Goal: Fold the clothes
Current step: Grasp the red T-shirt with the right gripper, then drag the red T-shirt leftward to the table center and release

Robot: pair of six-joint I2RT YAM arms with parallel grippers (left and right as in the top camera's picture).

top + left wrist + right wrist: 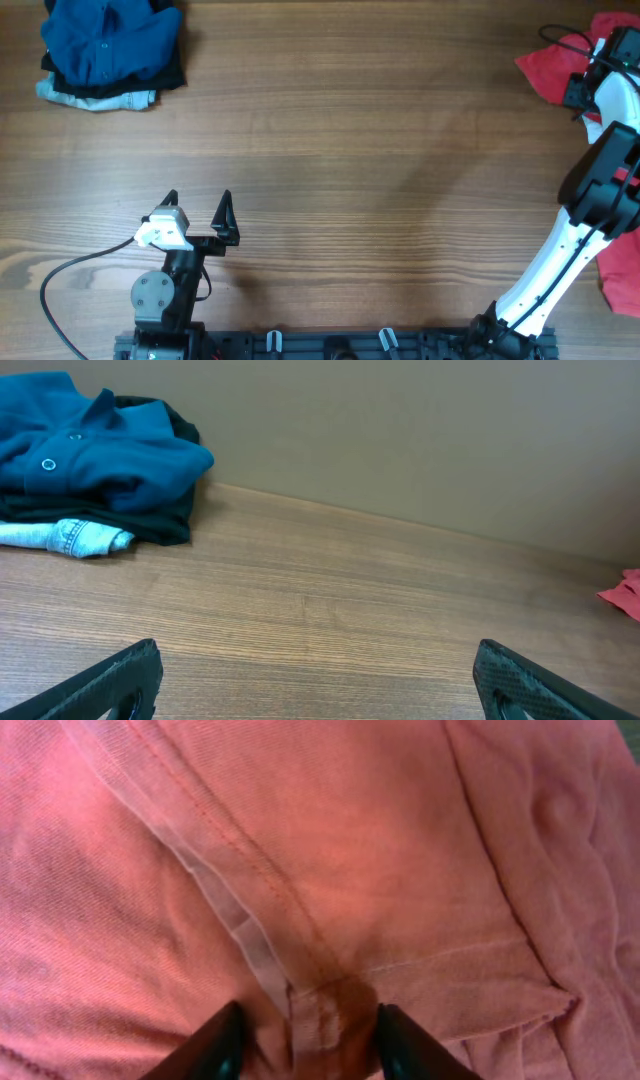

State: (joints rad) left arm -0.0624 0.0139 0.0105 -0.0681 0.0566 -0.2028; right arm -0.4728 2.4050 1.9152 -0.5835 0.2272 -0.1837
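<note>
The clothes [330, 850], a red T-shirt, fill the right wrist view, with a stitched seam and a pale band running diagonally across them. My right gripper [305, 1020] presses down into them, and a bunched ridge of cloth at the seam fills the gap between its fingers. From overhead, the clothes [555, 65] lie crumpled at the table's far right edge, with the right arm reaching over them. More red cloth [622, 275] shows lower right. My left gripper [197, 200] stands open and wide over bare wood [317, 660], holding nothing.
A pile of folded garments [110, 50], blue on top with black and pale denim beneath, sits at the far left corner [90, 470]. A black cable [60, 290] loops beside the left arm's base. The table is brown wood [350, 150].
</note>
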